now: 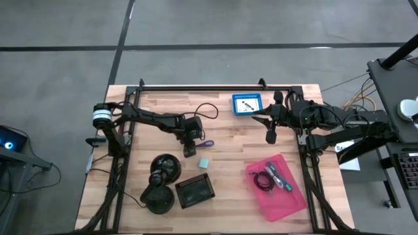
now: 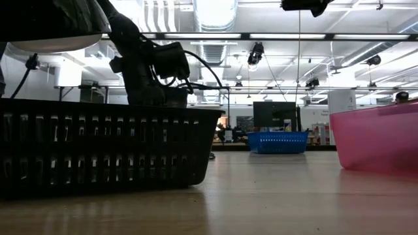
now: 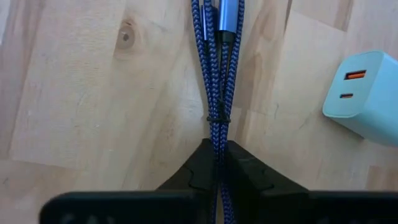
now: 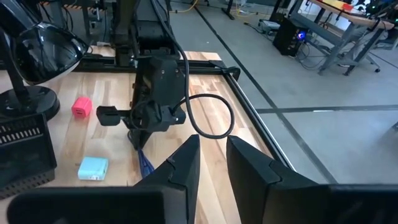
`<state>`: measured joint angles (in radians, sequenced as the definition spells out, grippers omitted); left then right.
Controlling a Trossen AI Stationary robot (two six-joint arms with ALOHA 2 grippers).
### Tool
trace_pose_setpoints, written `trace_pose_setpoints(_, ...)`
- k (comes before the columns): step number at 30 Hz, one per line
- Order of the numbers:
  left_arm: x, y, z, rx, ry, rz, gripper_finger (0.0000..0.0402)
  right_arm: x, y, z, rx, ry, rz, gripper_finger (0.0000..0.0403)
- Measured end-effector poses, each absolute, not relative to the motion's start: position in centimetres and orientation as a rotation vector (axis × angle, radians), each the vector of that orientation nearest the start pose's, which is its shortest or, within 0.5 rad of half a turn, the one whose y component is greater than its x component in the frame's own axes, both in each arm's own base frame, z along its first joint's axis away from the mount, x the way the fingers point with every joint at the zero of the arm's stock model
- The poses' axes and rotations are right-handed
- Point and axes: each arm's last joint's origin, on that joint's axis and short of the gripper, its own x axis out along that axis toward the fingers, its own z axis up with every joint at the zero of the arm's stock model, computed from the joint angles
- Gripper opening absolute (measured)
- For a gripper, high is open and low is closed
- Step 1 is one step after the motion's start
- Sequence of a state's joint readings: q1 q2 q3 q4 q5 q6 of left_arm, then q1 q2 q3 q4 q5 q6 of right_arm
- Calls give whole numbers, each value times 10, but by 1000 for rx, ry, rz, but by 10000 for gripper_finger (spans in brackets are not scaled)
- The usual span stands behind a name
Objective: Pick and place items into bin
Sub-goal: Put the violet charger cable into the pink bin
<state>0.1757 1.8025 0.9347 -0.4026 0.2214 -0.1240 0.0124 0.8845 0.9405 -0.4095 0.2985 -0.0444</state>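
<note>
My left gripper [image 1: 189,151] points steeply down at the table's middle, shut on a bundle of blue braided cable [image 3: 216,74]. The bundle's purple-blue end [image 1: 206,143] lies on the wood. A pale teal cube [image 1: 204,162] with two ports [image 3: 367,93] rests on the table just beside it. The pink bin [image 1: 287,196] at the near right holds a coiled black cable [image 1: 262,181] and a teal-handled tool [image 1: 279,177]. My right gripper [image 1: 271,134] hangs high near the far right, slightly open, with nothing between its fingers [image 4: 181,163]. My left gripper pinches the blue cable bundle [image 3: 217,134] between its two fingertips, just behind a thin black tie around the strands. Several strands run together through the pinch. The fingers come from above, slanting, and lie along the cable. The rest of the bundle lies on the wood ahead of them.
A black desk lamp [image 1: 165,168] [image 1: 157,196] and a black slotted basket [image 1: 194,189] stand near the front left. A blue tray [image 1: 247,104] sits at the far edge. A small pink block [image 4: 81,107] lies by the lamp's base. Bare wood lies between cube and bin.
</note>
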Motion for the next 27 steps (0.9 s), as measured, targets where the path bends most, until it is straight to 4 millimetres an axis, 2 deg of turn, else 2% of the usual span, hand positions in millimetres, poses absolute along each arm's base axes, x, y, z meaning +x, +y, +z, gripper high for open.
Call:
trace_pose_setpoints(5,309,48,121,-358,1250,37,11,184,-6,348,-99,357,-275,68)
trace_pose_setpoints(10,309,50,130,-361,1217,34,5,183,-7,348,-111,358,-305,68)
trace_pose_setpoints(17,312,50,158,-361,1135,8,3,179,-16,350,-243,381,-641,68)
trace_pose_setpoints(20,317,51,176,-347,1058,0,3,178,-17,350,-274,391,-661,68)
trace_pose_setpoints(22,317,52,180,-345,1054,3,2,178,-17,350,-275,393,-660,68)
trace_pose_setpoints(27,325,53,200,-330,977,-3,2,178,-17,350,-209,372,-672,68)
